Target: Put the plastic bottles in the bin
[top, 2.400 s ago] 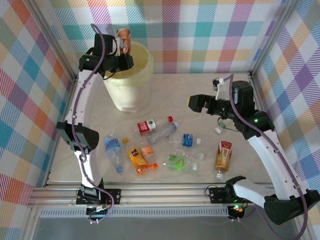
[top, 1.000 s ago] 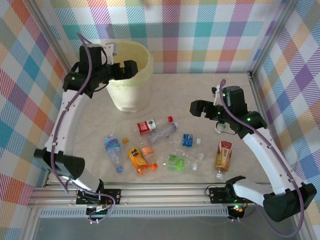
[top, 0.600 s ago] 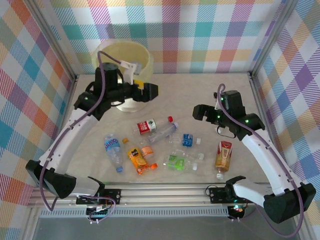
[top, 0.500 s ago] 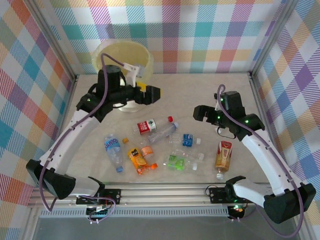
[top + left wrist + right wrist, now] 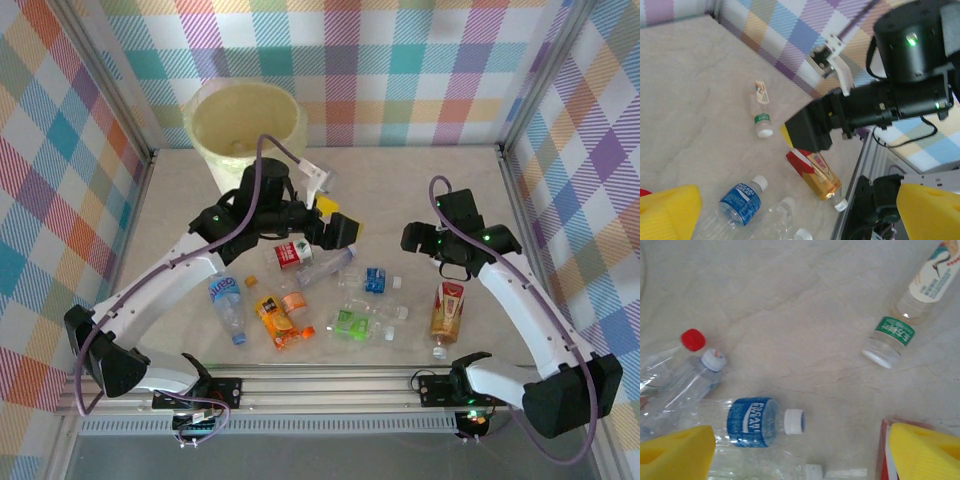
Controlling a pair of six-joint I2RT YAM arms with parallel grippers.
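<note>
Plastic bottles (image 5: 275, 320), clear, bright-labelled, lie scattered; left claw (image 5: 797, 212) and right claw (image 5: 800, 452) spread.

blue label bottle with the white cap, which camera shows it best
Right wrist view: the blue label bottle lies on its side, with its label and white cap sharp and unobstructed. The left wrist view has it low in the frame and slightly blurred. The top view shows it as a small blue patch.
</note>
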